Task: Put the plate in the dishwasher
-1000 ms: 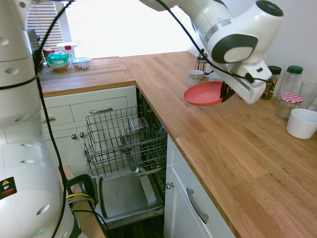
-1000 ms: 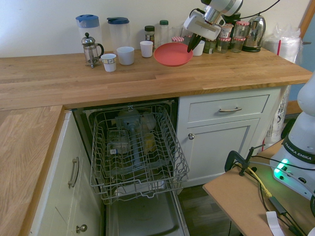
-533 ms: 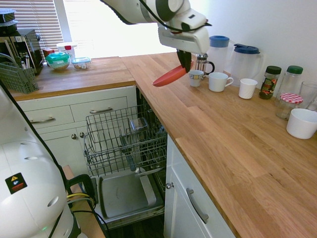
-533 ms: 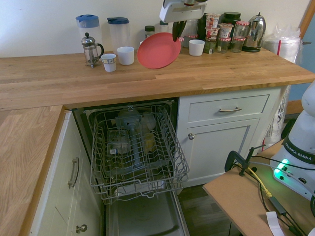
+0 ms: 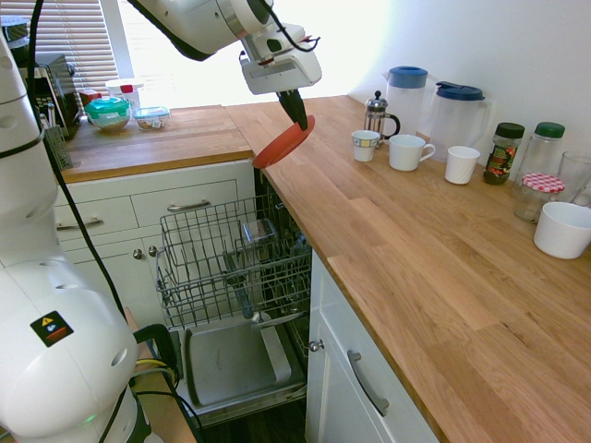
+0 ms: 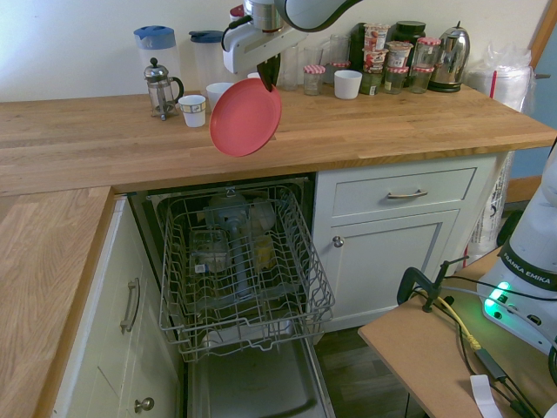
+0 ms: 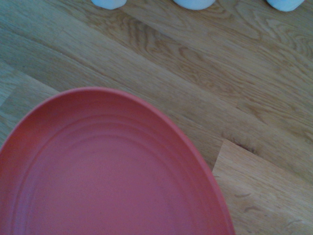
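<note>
Now the coral-red plate, pinched in the shut jaws, has swung from the jars toward the dishwasher, nearly above its rack.

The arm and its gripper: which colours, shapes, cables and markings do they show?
The arm has rounded glossy white shells. A black cable runs along it. The gripper has a boxy white body and thin black fingers. No marking is readable on the arm itself.

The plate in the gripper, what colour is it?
Plain coral red plate; the second exterior view shows it best.
</note>
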You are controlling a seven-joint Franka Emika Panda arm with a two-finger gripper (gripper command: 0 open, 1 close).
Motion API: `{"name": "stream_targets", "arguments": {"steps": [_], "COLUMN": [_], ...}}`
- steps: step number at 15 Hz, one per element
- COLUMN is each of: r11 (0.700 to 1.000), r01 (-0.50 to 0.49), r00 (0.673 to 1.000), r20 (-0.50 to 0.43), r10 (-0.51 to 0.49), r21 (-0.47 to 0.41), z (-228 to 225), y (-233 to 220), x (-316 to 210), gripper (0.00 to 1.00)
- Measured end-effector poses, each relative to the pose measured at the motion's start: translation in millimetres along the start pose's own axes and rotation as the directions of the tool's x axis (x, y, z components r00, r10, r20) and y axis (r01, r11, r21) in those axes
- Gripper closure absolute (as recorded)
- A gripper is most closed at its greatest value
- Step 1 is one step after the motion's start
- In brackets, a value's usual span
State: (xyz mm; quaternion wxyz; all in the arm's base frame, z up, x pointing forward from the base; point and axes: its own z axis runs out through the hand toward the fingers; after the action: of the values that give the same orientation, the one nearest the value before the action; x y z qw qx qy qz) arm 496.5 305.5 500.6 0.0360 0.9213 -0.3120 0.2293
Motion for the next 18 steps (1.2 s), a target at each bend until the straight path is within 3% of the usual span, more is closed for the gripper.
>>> {"name": "stream_targets", "arguments": {"steps": [4,7,9,13,15,18], "r11": [0.998,0.983,0.96,0.878,0.832,0.785], "r01": [0.064,0.18,0.277,0.473,0.542,0.597], "r00": [0.994,0.968,0.931,0.819,0.764,0.698], "r20": [-0.083,-0.177,-0.239,-0.333,-0.341,-0.376], "r10": [-0.065,-0.18,-0.276,-0.468,-0.548,-0.609], "r21": [-0.013,-0.017,-0.027,-0.072,-0.124,-0.164], "z": [-5.2,-1.1,1.2,8.3,23.9,30.9], "y": [-8.5,-30.4,-43.4,-55.5,-51.1,-50.4], "x": [-11.8,-61.4,-103.5,-183.5,-203.1,-209.4], "gripper": [1.0,1.0,1.0,1.0,1.0,1.0]}}
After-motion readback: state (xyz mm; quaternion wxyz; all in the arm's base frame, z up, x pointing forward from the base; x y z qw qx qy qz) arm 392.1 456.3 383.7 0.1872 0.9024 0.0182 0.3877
